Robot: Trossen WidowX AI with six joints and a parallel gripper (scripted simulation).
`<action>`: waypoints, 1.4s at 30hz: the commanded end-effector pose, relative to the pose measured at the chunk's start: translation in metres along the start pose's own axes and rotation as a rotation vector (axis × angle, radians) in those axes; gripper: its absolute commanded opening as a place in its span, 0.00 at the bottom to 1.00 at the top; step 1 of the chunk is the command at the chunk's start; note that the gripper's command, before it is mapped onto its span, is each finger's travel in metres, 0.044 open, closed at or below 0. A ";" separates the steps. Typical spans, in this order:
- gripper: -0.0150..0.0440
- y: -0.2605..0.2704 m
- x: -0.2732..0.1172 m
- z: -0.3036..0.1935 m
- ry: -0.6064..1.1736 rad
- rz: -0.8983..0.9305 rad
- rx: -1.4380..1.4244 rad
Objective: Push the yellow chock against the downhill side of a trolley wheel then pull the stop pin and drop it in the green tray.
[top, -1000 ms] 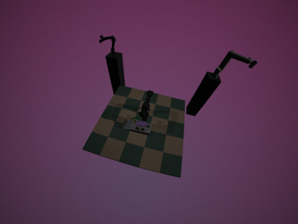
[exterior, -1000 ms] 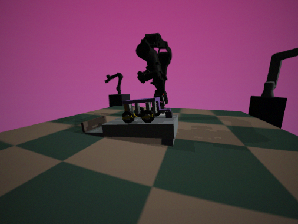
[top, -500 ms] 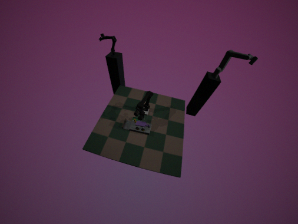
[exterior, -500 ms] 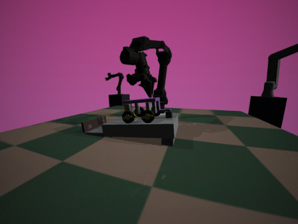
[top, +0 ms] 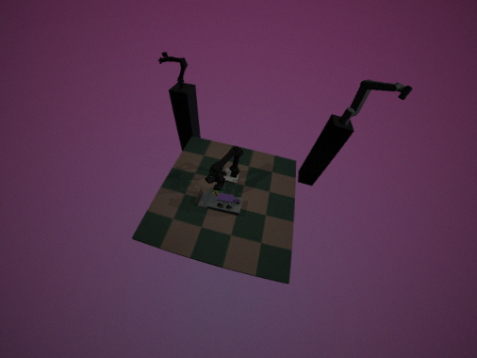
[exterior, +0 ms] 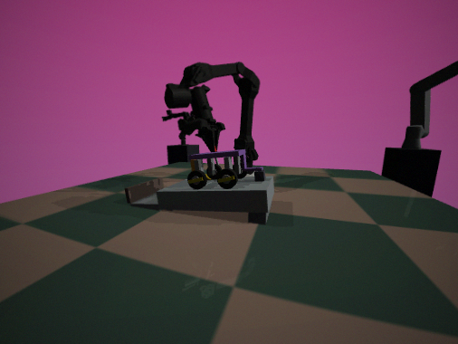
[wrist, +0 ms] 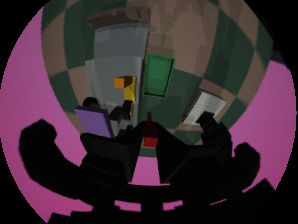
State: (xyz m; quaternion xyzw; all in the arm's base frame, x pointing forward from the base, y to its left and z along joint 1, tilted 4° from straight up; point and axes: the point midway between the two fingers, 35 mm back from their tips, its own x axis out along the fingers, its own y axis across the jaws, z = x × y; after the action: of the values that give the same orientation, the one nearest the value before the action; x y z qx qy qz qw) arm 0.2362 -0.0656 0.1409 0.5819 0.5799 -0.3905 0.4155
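Note:
My gripper (top: 219,187) (exterior: 215,148) (wrist: 149,124) is shut on the red-headed stop pin (exterior: 215,150) (wrist: 150,142), which hangs point down, out of the ramp, on the tray side of the trolley. The purple trolley (top: 226,198) (exterior: 217,155) (wrist: 93,121) stands on the grey ramp (top: 203,200) (exterior: 213,200) (wrist: 115,42). The yellow chock (top: 216,193) (wrist: 130,89), with its orange handle, sits at the downhill side of the tray-side wheel and looks close against it; exact contact cannot be told. The green tray (wrist: 159,75) lies beside the ramp and looks empty.
A brown end board (exterior: 145,190) (wrist: 117,16) stands at the ramp's low end. My arm's pale base plate (top: 231,176) (wrist: 205,106) is beyond the tray. Two other arms stand on black pillars (top: 185,113) (top: 325,150) off the table's edges.

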 end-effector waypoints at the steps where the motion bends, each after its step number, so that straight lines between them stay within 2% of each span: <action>1: 0.25 0.000 -0.003 0.015 -0.006 0.000 -0.005; 8: 0.25 0.000 -0.008 0.045 -0.008 0.000 -0.005; 15: 0.25 -0.001 -0.008 0.048 -0.016 0.002 0.035; 42: 0.25 -0.002 -0.007 0.043 -0.152 0.085 0.860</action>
State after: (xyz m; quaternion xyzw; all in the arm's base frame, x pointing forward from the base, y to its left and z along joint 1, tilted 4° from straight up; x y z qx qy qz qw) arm 0.2365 -0.1081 0.1311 0.6888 0.3373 -0.6058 0.2115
